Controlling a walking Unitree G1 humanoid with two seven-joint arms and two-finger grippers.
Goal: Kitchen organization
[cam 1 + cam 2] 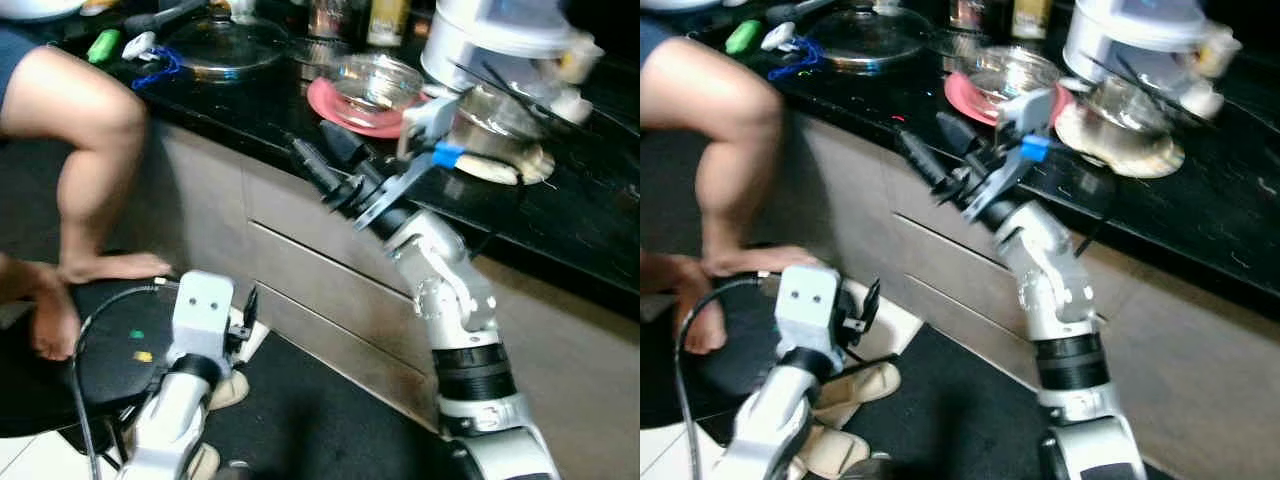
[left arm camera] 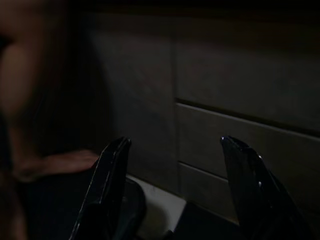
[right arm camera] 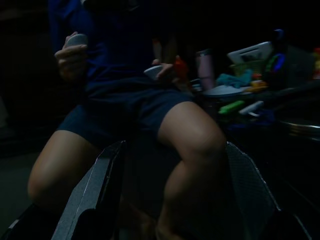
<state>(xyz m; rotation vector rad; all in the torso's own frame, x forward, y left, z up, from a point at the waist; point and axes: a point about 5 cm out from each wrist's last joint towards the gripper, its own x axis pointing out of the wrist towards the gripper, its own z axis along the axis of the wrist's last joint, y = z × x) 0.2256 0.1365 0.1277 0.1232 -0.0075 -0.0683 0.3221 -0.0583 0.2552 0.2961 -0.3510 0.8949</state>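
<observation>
the black bench [image 1: 250, 110] is the landmark here. the right gripper [image 1: 325, 160] is raised to the bench's front edge, its two black fingers pointing along the edge toward the seated person [image 1: 70, 150], jaws spread wide and holding nothing (the right wrist view looks between them at the person's knee, not at any dish). the left gripper [image 2: 175, 195] hangs low in front of the drawers [image 1: 330, 290] under the bench, above a round black stool [image 1: 120, 350], jaws also wide and empty.

on the bench, just behind the right gripper, sits a glass bowl [image 1: 378, 82] on a pink plate [image 1: 345, 108]. further along toward the person lies a glass pot lid [image 1: 225, 45], with a green item [image 1: 103, 45] beyond it. on the other side of the bowl stand a steel bowl [image 1: 490, 130] on a pale mat [image 1: 500, 168] and a white appliance [image 1: 500, 40].

which piece is meant to be tidied first cannot be told; the glass bowl looks nearest. to do it well, the wrist should turn away from the person and in over the bench before descending. glass is slick, so grip the bowl's rim squarely and lift it straight up, lest the plate drag toward the bench edge.
</observation>
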